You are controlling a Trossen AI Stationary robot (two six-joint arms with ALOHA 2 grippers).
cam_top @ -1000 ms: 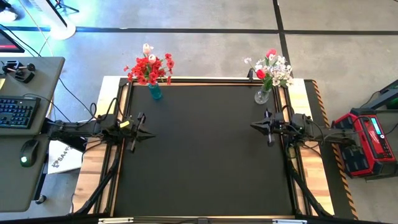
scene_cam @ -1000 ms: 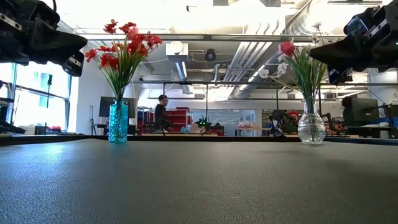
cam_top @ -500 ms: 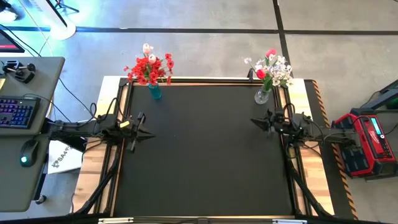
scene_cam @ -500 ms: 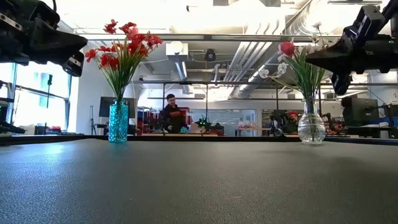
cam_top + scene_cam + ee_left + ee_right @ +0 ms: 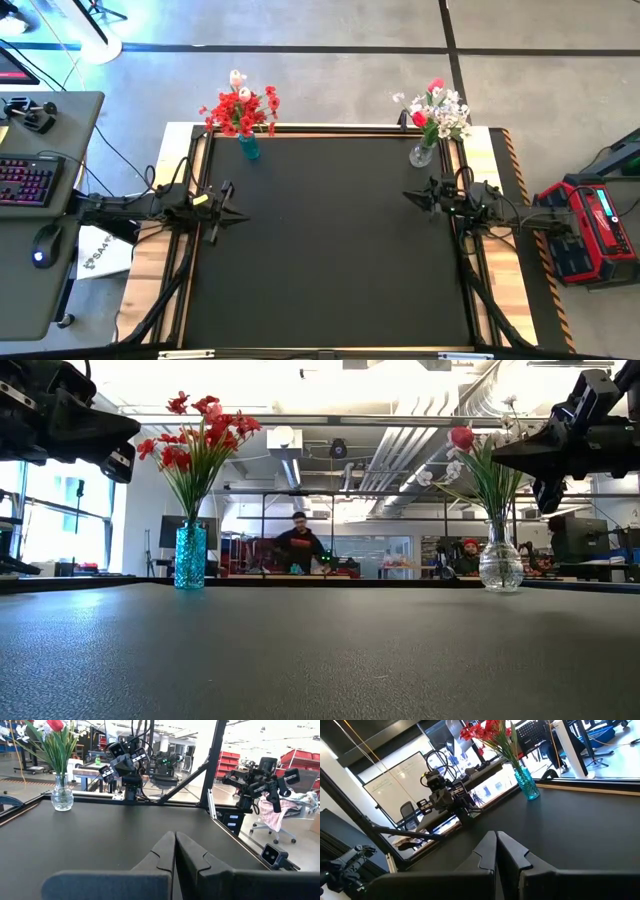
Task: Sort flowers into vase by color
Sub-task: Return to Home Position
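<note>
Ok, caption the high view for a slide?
Red blooms in blue vase, white sprays in clear vase; left gripper and right gripper shut, holding nothing.

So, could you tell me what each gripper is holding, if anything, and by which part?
Nothing is held: the left gripper and right gripper, at the table's sides, are shut and empty.

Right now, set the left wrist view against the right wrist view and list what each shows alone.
Left wrist only: the clear vase with a red rose, and the right arm beyond it. Right wrist only: the blue vase of red flowers, and the left arm. Both: the black table and that arm's own jaws, shut.
</note>
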